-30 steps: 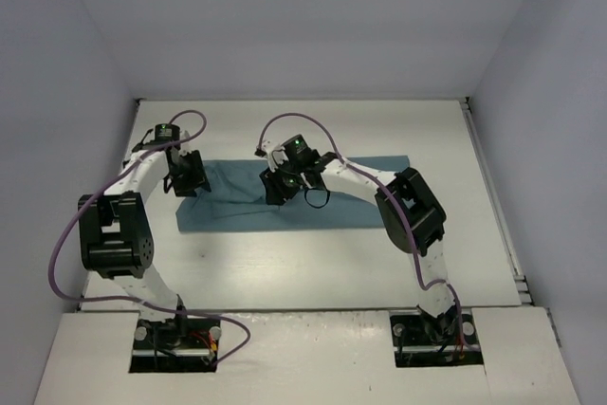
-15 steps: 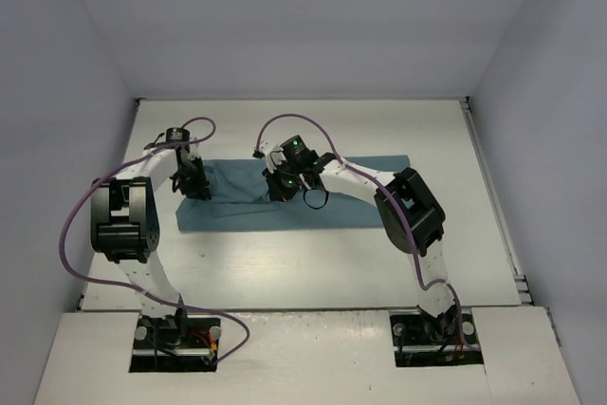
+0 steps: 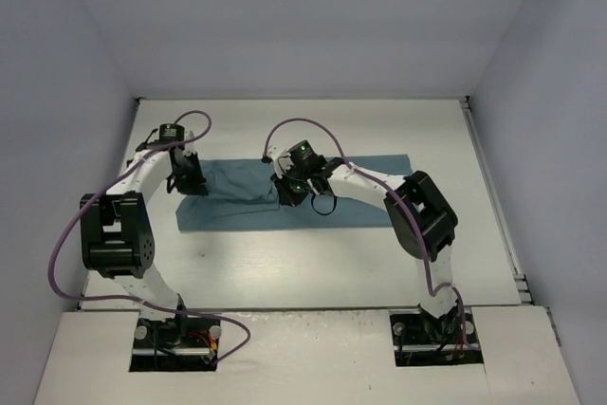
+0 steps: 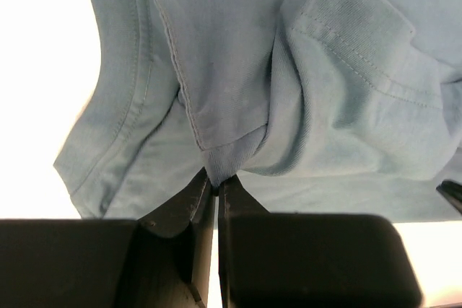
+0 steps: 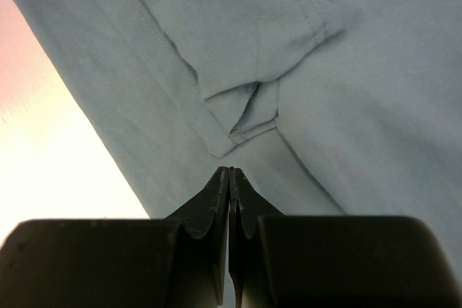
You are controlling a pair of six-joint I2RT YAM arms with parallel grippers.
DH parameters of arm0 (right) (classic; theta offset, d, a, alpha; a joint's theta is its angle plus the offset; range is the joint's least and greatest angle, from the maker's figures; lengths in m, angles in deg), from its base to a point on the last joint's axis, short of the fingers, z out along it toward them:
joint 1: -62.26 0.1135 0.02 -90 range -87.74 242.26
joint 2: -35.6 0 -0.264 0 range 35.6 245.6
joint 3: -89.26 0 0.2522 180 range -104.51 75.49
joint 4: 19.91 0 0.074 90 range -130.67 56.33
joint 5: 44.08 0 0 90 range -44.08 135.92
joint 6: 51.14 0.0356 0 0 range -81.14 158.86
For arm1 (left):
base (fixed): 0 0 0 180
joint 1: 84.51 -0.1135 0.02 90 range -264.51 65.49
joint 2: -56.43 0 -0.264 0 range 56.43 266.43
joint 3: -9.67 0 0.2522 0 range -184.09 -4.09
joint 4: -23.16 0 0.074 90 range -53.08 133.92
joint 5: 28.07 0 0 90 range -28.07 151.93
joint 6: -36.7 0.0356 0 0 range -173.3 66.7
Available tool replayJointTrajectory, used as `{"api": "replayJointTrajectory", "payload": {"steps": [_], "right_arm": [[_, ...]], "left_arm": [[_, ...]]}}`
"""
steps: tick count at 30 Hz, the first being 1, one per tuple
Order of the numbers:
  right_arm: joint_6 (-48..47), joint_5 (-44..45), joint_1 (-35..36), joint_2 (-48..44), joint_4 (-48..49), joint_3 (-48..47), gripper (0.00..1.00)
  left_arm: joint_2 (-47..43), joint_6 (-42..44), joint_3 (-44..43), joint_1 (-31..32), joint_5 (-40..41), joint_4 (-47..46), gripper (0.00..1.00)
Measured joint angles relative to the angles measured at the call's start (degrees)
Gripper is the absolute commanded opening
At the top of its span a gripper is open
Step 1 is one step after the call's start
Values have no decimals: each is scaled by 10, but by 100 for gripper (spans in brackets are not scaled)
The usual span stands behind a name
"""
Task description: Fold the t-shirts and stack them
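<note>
Two arms stand bolted at the near edge of the table (image 3: 285, 272), and you can see the left arm (image 3: 119, 234) and the right arm (image 3: 422, 215) both bent forward and inward, each trailing a purple cable (image 3: 64, 244). Beyond them, across the middle of the table, the teal t-shirt (image 3: 232, 204) lies spread out flat as a long band running left to right. Your left gripper (image 3: 190, 180) sits at the shirt's left end; in its wrist view the black fingers (image 4: 191, 207) are clamped together on a bunched fold of the cloth, which gathers into a small nub right at their tips. A curved stitched edge (image 4: 119, 106) sweeps off to the left of that nub, and a hemmed flap (image 4: 361, 55) lies crumpled to the right. Your right gripper (image 3: 289, 192) is down near the shirt's middle, well apart from the left one. Its fingers (image 5: 213, 200) are pressed tight together over the fabric — a folded hem corner (image 5: 234, 131) lies just past their tips, and you cannot tell whether any cloth is caught between them. Farther on, bare white table runs to the back wall (image 3: 303, 16).
</note>
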Motion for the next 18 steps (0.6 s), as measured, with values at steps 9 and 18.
{"api": "replayJointTrajectory", "payload": {"steps": [9, 18], "right_arm": [[-3, 5, -3, -1, -2, -4, 27], [-16, -3, 18, 7, 0, -68, 29]], "left_arm": [[-8, -4, 32, 0, -2, 24, 0], [-7, -4, 32, 0, -2, 25, 0]]}}
